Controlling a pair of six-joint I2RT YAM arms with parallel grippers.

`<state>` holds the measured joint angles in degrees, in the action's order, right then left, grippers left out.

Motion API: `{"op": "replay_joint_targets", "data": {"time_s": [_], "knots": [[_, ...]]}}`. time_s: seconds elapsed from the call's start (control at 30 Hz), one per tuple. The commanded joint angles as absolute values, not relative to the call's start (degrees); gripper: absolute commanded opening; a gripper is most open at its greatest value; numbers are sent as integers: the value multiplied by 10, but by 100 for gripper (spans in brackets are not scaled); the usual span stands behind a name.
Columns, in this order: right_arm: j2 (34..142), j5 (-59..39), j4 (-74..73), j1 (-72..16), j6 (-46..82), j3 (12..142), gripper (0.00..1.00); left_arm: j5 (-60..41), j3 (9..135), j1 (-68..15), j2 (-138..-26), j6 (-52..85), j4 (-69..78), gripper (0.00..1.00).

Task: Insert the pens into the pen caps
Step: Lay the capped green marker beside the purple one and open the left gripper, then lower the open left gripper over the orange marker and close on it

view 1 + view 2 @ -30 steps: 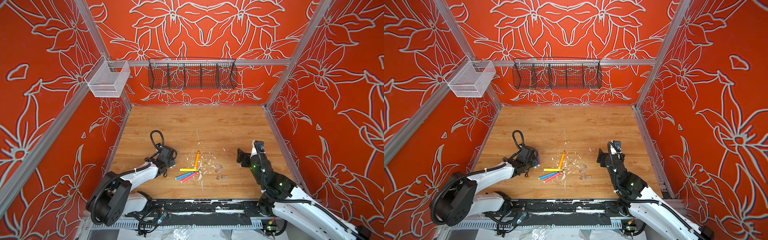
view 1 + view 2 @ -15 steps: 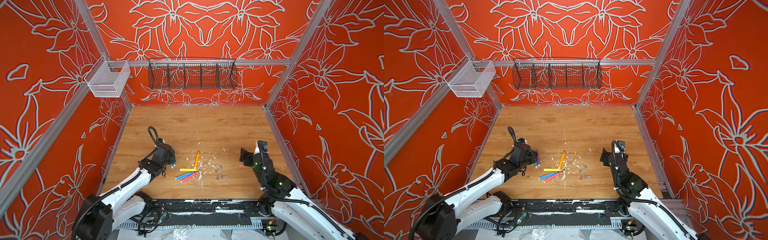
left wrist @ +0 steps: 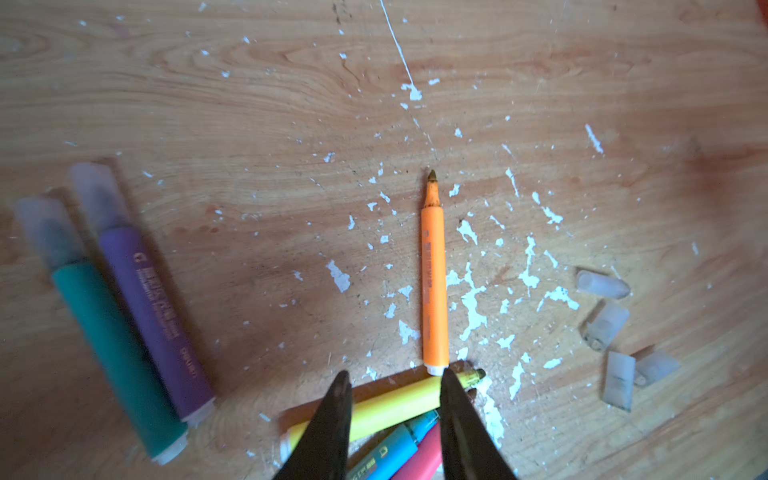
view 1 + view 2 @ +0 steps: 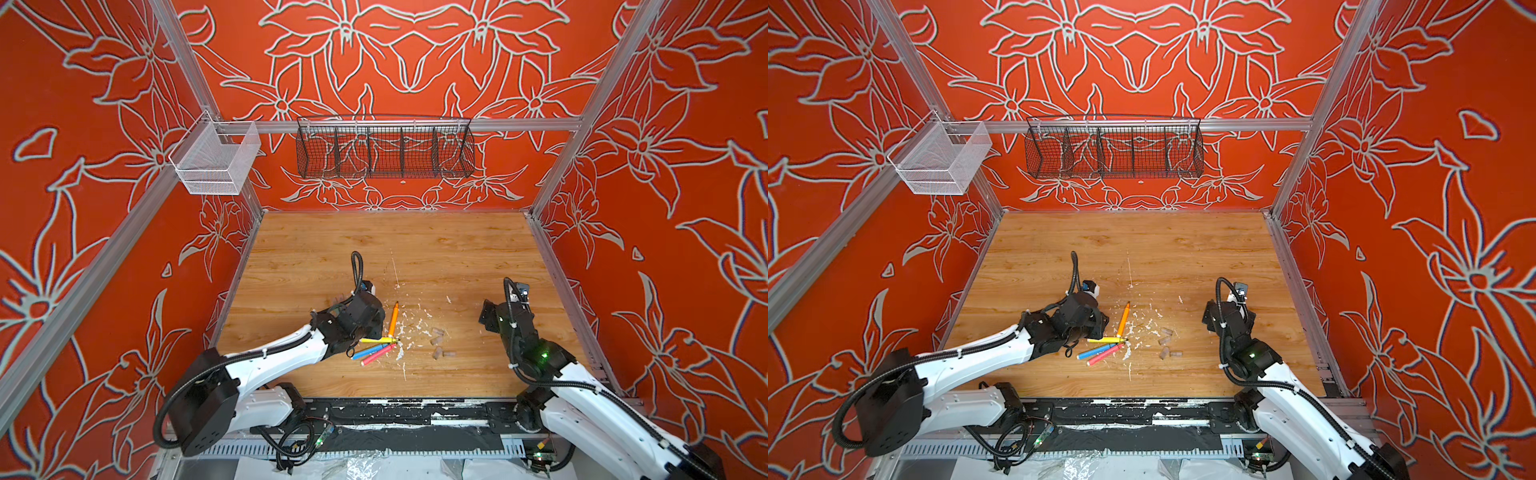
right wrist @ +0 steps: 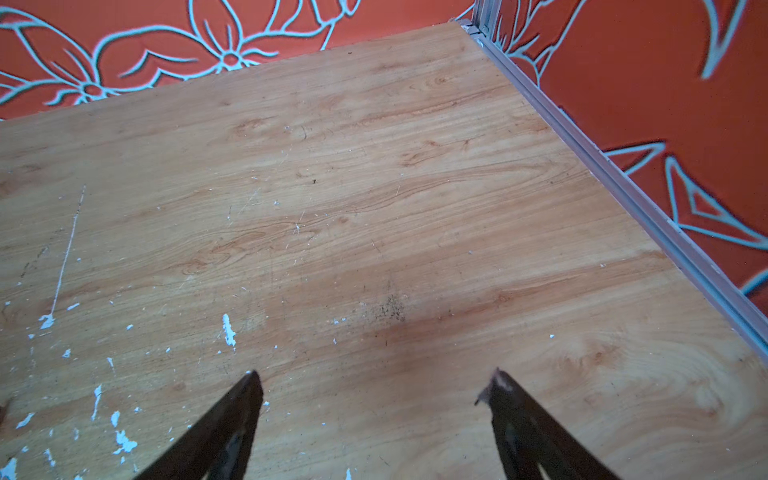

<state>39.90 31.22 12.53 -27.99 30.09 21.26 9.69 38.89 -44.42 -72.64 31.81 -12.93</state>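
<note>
Down at the near middle of the wooden tabletop (image 4: 415, 249), the orange pen (image 4: 393, 318) is lying uncapped, its long axis running near to far and its nib aiming far. Right at its tail the yellow pen (image 4: 375, 340) is lying crosswise, left to right, with its nib aiming right and ending just beside that tail. Just nearer, the blue pen (image 4: 367, 351) and pink pen (image 4: 377, 355) are slanting side by side from near left up to far right, closing in on the same spot. Off to the right, four loose caps (image 4: 435, 340) are sitting in a small cluster beside the white flecks (image 3: 469, 307), apart from every pen. Left of the bunch, the left wrist view is showing the green pen (image 3: 112, 332) and purple pen (image 3: 156, 316) lying side by side, each wearing a cap, with the capped ends aiming far and slightly left. In both top views the left arm (image 4: 270, 361) is covering most of those two.

That arm is stretching low from the near left toward the middle with its wrist tipped down. The left gripper (image 3: 395, 374) is hovering over the yellow pen's barrel, jaws a narrow gap apart and pinching nothing. The right arm (image 4: 540, 357) is rising from the near right and leaning far and slightly left. The right gripper (image 5: 374, 382) is hanging over bare wood, well to the right of the caps, with its jaws spread wide and nothing in them.
</note>
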Motion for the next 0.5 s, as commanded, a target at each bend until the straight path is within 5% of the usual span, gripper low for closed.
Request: {"op": "replay_joint_targets", "data": {"time_s": [0.0, 0.47], "knots": [[392, 332, 111, -277, 310, 208, 86, 91, 418, -463, -773, 298, -123, 34], [397, 323, 108, -274, 308, 210, 87, 111, 532, -486, -958, 296, -184, 29]]}}
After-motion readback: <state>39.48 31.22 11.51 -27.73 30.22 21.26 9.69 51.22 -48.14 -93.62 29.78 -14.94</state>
